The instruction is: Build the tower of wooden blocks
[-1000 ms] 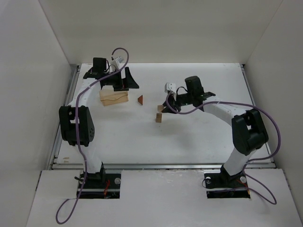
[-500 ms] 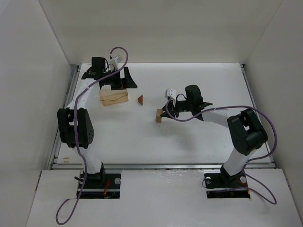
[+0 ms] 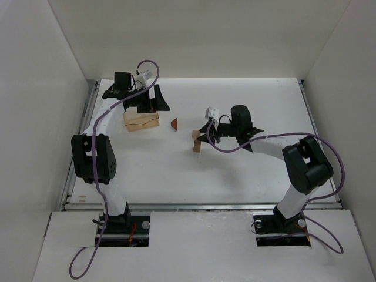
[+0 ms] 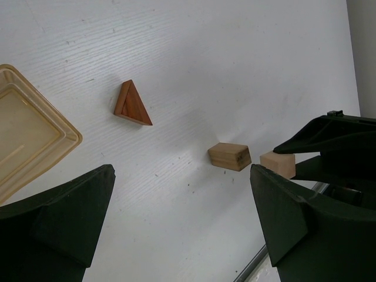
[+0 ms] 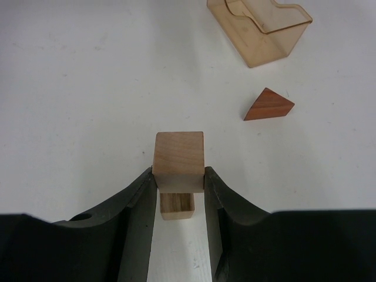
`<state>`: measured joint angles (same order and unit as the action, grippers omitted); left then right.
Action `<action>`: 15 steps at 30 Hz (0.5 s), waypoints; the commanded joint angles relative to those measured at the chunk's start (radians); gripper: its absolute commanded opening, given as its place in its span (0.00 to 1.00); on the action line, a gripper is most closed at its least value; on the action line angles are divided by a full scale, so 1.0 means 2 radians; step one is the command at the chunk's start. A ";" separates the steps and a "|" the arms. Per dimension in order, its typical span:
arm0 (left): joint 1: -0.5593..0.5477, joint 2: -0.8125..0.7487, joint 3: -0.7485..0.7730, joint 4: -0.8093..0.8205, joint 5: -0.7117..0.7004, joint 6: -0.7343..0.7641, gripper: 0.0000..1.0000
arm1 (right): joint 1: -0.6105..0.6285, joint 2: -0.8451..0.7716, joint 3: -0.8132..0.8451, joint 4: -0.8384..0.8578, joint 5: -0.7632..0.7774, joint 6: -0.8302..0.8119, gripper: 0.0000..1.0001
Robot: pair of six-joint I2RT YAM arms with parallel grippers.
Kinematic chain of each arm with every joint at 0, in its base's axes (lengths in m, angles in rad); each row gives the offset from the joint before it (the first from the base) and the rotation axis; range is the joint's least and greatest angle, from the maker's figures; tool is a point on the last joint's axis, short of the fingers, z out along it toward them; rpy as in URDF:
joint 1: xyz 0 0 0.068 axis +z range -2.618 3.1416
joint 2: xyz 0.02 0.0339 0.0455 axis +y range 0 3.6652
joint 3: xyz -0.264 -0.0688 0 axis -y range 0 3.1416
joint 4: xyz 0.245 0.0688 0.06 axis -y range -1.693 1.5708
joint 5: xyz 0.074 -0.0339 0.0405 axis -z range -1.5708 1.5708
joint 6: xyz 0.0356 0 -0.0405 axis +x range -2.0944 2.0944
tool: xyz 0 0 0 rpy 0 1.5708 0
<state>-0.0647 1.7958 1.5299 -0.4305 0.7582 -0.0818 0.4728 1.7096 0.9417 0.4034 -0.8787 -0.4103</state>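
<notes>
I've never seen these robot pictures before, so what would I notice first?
First, the right end effector near the middle of the table, pinching a tan wooden block. A second tan block lies on the table close by. Next comes the reddish triangle piece, lying alone a little farther back, and then the clear plastic tub at the far left, near the open left end effector.

Translucent tan plastic container (image 3: 141, 120) on the white table (image 3: 235, 176), toward its far left corner

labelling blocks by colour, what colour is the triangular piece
Reddish-brown; the triangular piece shows best in the right wrist view.
</notes>
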 commanded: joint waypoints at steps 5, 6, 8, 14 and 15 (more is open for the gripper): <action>0.000 -0.029 -0.003 0.001 0.004 0.009 1.00 | 0.016 -0.001 0.020 0.001 -0.007 0.005 0.00; 0.000 -0.029 -0.003 0.001 0.004 0.009 1.00 | 0.016 -0.006 0.014 0.005 -0.007 0.010 0.00; 0.000 -0.029 -0.008 0.001 0.004 0.009 1.00 | 0.016 -0.013 0.005 0.012 -0.002 0.018 0.00; 0.000 -0.029 -0.008 0.001 0.008 0.009 1.00 | 0.016 -0.003 -0.007 0.041 -0.002 0.041 0.00; 0.000 -0.029 -0.008 0.001 0.008 0.009 1.00 | 0.016 0.001 -0.007 0.041 -0.002 0.046 0.00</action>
<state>-0.0647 1.7958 1.5188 -0.4324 0.7582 -0.0818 0.4992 1.7149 0.9333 0.4068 -0.8711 -0.3527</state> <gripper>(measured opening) 0.997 0.403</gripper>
